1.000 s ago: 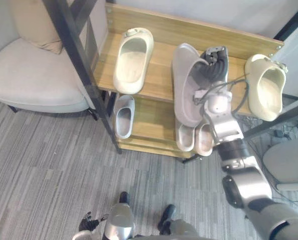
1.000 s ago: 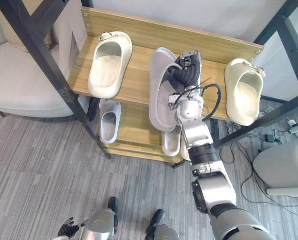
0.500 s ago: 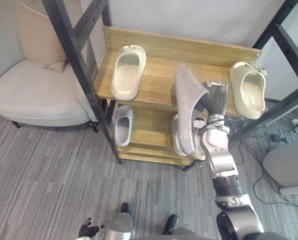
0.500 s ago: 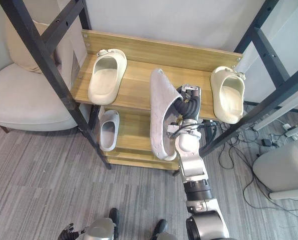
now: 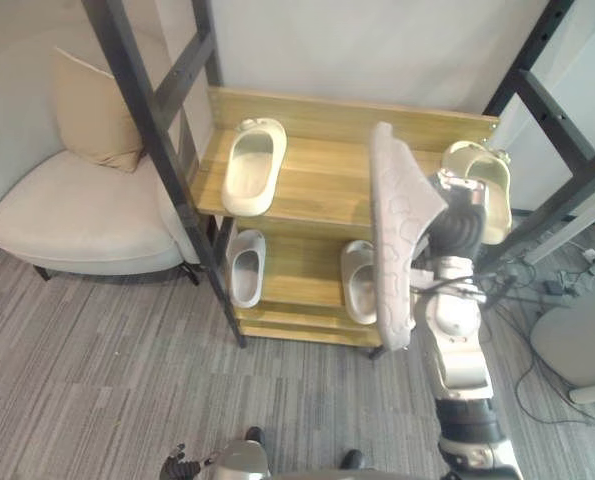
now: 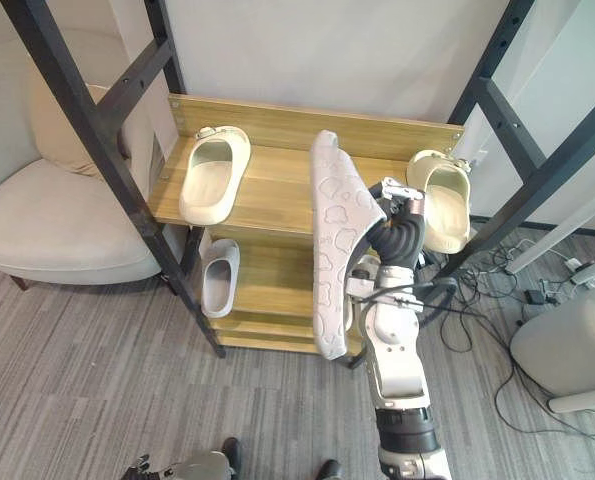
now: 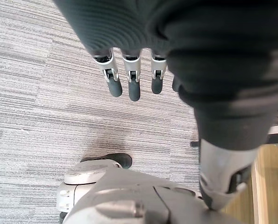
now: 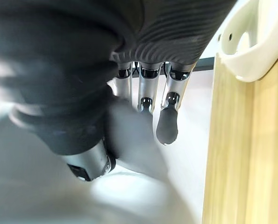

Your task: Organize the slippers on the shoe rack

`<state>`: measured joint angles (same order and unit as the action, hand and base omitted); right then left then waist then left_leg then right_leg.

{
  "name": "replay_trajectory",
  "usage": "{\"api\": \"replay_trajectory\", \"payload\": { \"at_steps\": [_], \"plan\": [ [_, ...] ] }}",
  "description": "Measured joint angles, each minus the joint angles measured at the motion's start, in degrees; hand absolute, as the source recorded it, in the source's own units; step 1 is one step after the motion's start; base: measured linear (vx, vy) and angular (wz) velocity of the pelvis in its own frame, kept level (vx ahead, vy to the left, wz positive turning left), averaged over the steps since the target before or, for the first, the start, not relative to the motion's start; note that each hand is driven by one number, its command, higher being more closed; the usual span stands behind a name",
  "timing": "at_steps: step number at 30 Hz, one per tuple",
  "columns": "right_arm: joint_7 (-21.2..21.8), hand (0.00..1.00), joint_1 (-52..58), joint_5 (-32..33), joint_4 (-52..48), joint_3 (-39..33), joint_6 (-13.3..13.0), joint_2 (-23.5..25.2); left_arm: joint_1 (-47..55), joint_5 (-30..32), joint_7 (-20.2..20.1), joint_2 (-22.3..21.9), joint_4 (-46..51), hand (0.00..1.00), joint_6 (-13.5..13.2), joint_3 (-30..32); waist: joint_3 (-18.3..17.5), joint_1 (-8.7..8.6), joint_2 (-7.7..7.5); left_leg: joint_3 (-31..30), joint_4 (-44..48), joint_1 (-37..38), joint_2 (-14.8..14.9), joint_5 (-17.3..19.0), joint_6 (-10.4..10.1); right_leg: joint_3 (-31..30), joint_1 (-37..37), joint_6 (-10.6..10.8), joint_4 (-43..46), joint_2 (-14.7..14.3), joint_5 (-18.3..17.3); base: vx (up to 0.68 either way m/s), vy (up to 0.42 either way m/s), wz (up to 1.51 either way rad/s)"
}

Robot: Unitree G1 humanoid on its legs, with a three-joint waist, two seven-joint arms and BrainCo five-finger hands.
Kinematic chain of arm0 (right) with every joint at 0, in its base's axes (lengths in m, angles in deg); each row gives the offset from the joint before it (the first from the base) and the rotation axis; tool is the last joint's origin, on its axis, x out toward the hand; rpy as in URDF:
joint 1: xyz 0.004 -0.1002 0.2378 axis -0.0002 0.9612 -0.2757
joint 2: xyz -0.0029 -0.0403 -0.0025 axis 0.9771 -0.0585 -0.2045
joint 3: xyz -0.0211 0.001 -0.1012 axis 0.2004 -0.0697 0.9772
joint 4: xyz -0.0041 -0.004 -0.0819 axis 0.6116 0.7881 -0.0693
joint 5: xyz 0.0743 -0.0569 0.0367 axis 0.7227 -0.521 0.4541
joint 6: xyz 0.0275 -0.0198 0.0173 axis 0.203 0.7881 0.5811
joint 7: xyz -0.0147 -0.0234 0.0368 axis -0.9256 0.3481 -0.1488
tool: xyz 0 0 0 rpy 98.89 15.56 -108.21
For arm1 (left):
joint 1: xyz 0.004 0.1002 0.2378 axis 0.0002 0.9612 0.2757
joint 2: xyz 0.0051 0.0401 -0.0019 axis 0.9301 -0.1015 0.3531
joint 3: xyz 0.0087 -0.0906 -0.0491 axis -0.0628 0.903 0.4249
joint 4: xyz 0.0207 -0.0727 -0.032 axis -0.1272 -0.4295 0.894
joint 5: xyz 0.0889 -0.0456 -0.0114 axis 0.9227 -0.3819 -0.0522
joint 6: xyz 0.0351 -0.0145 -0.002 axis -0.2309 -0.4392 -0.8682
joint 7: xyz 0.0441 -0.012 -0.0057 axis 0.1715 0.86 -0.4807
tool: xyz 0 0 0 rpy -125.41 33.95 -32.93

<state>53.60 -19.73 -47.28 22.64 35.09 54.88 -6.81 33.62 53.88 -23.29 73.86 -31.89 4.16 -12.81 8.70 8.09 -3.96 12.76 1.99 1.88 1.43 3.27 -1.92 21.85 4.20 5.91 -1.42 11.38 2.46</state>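
Right hand (image 6: pixel 399 238) clamped on grey slipper (image 6: pixel 332 250) (sole outward) before shoe rack (image 6: pixel 277 195); two cream slippers (image 6: pixel 214 172) top shelf, two pale slippers (image 5: pixel 245 265) below; left hand (image 7: pixel 131 77) straight-fingered over floor.

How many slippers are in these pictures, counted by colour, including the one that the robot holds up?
Cream moulded slippers, on the top shelf: 2
Pale grey slippers, on the lower shelf: 2
Grey moulded slipper, held in the right hand: 1
Total: 5 in view
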Motion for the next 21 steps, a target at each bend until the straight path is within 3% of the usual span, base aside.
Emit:
{"api": "replay_trajectory", "payload": {
  "at_steps": [7,11,17,21],
  "plan": [
    [3.0,1.00,9.2,0.0,-1.4,2.1,-0.6,0.4,0.0,0.0,0.1,0.0,-1.0,0.00,-0.1,-0.6,-0.4,-1.66,0.59,0.6,-0.2,0.3,-0.1,0.0,0.0,-0.4,-0.2,0.1,0.0,0.2,0.1,-0.01,-0.002,-0.04],
    [4.6,1.00,16.7,-0.1,-0.7,2.3,-0.4,0.4,-0.2,-0.1,0.2,-0.1,-2.2,0.00,-0.3,-2.3,-1.5,-1.92,2.07,0.7,-0.6,0.6,-0.3,0.0,0.0,-0.6,-0.2,0.4,-0.1,0.3,0.1,0.00,-0.004,-0.02],
    [5.3,1.00,21.7,-0.3,7.6,2.3,1.2,0.4,-0.6,-0.1,0.2,0.0,-3.3,0.00,-0.5,-3.8,-1.8,-2.19,3.12,0.8,-0.6,0.9,-0.3,0.1,0.0,-0.8,-0.6,0.6,1.3,0.5,-0.8,0.00,-0.002,-0.01],
    [4.8,1.00,18.8,-0.3,13.9,2.3,2.9,-0.7,-3.8,-0.4,0.3,0.3,-2.1,0.00,-1.0,-5.3,2.4,-2.64,4.89,0.0,16.9,-9.1,1.8,7.4,0.6,-1.7,-9.1,0.4,16.8,3.2,-7.3,-0.09,0.005,0.07]
  ]
}}
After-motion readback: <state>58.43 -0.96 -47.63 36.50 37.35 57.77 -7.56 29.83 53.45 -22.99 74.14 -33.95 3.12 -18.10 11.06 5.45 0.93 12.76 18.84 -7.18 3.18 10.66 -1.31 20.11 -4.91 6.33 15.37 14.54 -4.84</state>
